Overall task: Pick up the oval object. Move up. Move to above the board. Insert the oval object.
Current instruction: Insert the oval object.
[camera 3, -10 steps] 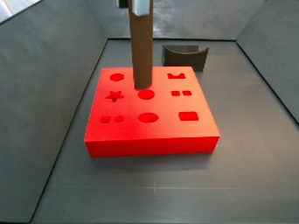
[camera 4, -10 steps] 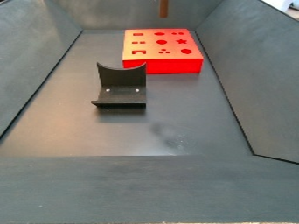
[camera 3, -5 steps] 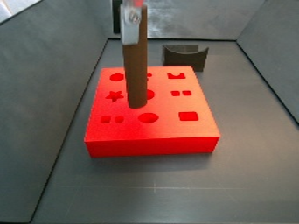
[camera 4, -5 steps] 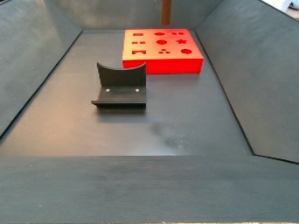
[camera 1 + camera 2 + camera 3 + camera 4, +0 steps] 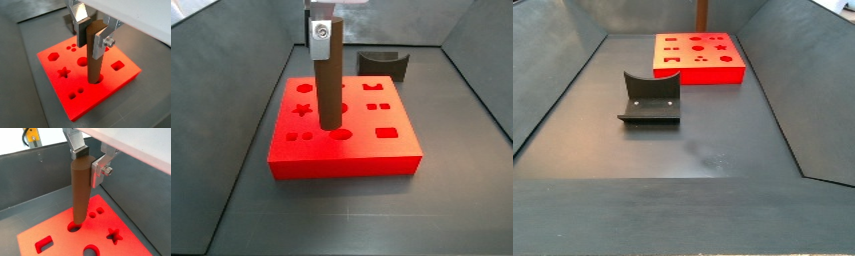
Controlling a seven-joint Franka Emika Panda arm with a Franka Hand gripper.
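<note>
The oval object [image 5: 329,90], a tall dark-brown peg, stands upright in my gripper [image 5: 325,32], which is shut on its top end. Both wrist views show the silver fingers [image 5: 101,42] clamped on either side of the peg [image 5: 94,60]. The peg's lower end is just above a hole in the red board [image 5: 345,160]; in a wrist view the tip is still a little to the side of the hole. The gripper [image 5: 89,170] is straight above the board [image 5: 67,240]. In a side view only a bit of the peg [image 5: 702,12] shows behind the board [image 5: 700,72].
The dark fixture [image 5: 385,63] stands on the grey floor behind the board, and shows in front of the board from the opposite side [image 5: 651,98]. Sloping grey walls enclose the floor. The board's top [image 5: 113,80] has star, circle and square holes around the peg.
The gripper has come down with the peg. The peg's lower end has come down closer to the oval hole.
</note>
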